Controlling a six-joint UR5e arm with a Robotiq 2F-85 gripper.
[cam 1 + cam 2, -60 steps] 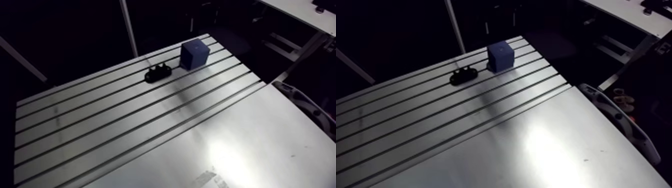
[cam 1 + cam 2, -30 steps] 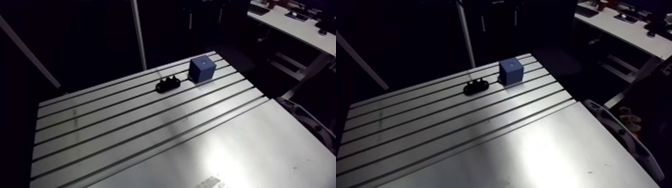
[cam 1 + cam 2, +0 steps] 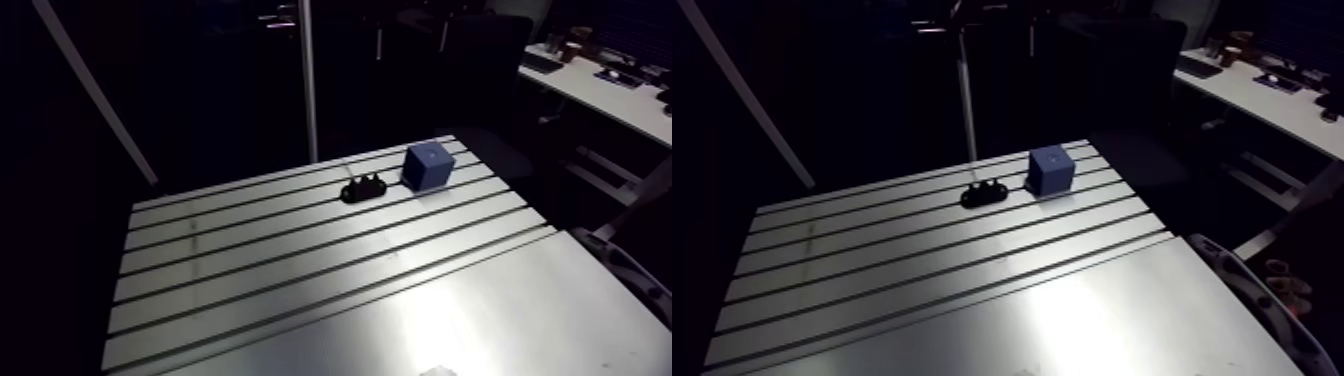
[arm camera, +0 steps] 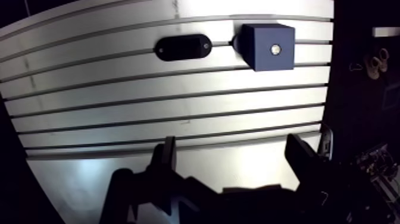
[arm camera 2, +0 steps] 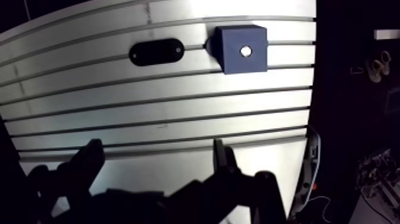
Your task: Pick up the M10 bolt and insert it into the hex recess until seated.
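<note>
Change record, arm view.
1. Camera: it has moved with the arm since the earlier pictures, and the whole scene has shifted.
2. Table (image 3: 300, 280): now seen from farther back, with more of its left and far edges in frame.
3. Blue block (image 3: 427, 166) and black holder (image 3: 364, 188), both well ahead of the gripper (image 4: 231, 149): they appear farther off. This shift comes from the camera alone, not from the items.

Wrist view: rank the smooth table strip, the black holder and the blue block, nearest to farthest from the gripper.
1. The smooth table strip: directly under the open gripper.
2 and 3. The black holder and the blue block: both well ahead across the slots, side by side. Too close to call.
</note>
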